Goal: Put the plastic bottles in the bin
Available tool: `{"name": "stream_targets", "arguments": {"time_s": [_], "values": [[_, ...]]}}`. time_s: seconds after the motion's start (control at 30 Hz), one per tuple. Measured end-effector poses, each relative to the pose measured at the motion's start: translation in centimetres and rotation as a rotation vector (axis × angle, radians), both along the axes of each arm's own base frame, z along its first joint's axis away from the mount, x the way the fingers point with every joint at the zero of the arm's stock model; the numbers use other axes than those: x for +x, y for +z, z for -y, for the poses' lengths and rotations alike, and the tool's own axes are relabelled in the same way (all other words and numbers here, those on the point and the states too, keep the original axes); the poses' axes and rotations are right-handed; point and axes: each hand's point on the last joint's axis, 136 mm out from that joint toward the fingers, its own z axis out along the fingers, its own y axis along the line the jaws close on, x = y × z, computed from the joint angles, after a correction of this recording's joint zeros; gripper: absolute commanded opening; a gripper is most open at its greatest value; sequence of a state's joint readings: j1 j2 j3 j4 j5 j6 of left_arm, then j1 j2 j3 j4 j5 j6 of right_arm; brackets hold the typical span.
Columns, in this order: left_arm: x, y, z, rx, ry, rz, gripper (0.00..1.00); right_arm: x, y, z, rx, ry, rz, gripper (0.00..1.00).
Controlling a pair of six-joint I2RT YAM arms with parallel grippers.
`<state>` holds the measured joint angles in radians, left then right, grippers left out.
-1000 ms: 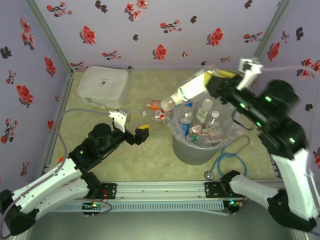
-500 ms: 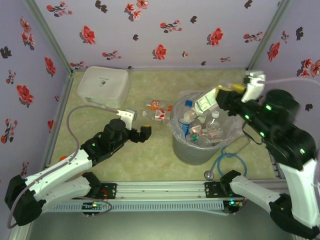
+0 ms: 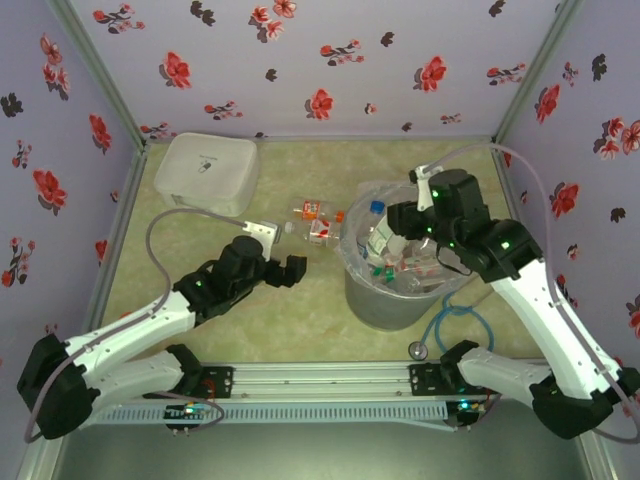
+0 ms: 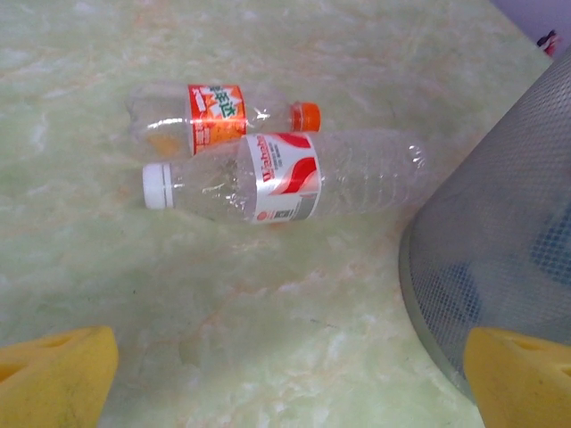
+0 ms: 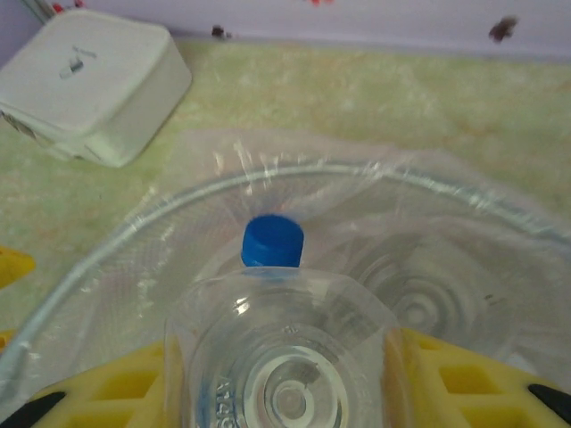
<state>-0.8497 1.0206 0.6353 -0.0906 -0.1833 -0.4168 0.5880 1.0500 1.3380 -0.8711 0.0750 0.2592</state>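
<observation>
Bottle (image 5: 281,357) clamped in right tool (image 5: 290,401), over bin (image 3: 385,300).

Left tool (image 4: 287,379) agape, right tool (image 5: 290,392) clenched

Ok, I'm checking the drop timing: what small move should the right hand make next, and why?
Probably open the right hand: the bottle it grips hangs over the bag-lined bin, so letting go should drop it in.

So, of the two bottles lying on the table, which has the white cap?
The larger bottle with the red-and-white label; the smaller bottle beside it has an orange cap and orange label.
</observation>
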Motion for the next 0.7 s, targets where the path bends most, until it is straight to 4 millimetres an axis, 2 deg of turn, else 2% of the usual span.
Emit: {"name": "stream_targets", "arguments": {"time_s": [0.07,0.1,0.13,0.2,0.33,0.4,0.47,0.57,0.7], "values": [[0.1,-0.4,0.1,0.011,0.0,-0.01,1.0,0.2,-1.6,-0.6,-0.001,0.001,-0.036,0.0],[0.2,-0.4,0.2,0.013,0.0,-0.011,1.0,0.2,-2.3,-0.9,0.001,0.002,-0.05,0.02],[0.3,-0.4,0.3,0.012,0.0,-0.011,1.0,0.2,-2.9,-1.1,-0.001,0.002,-0.062,0.09],[0.3,-0.3,0.4,0.007,0.0,-0.008,1.0,0.1,-3.1,-1.2,0.005,0.003,-0.062,0.25],[0.5,0.3,0.8,-0.018,-0.007,0.006,1.0,-0.2,-2.7,-1.0,0.037,-0.013,-0.057,0.71],[0.7,0.7,1.0,-0.026,-0.01,0.008,1.0,-0.5,-2.2,-0.9,0.054,-0.019,-0.05,0.88],[0.9,1.0,1.2,-0.035,-0.013,0.011,1.0,-0.9,-1.2,-0.5,0.061,-0.02,-0.036,0.91],[1.1,1.2,1.1,-0.045,-0.009,0.009,1.0,-1.5,1.7,0.3,0.086,-0.031,0.024,0.88],[1.7,1.0,0.6,-0.062,0.015,-0.014,1.0,-2.0,4.8,1.9,0.076,-0.061,0.11,0.71]]}}
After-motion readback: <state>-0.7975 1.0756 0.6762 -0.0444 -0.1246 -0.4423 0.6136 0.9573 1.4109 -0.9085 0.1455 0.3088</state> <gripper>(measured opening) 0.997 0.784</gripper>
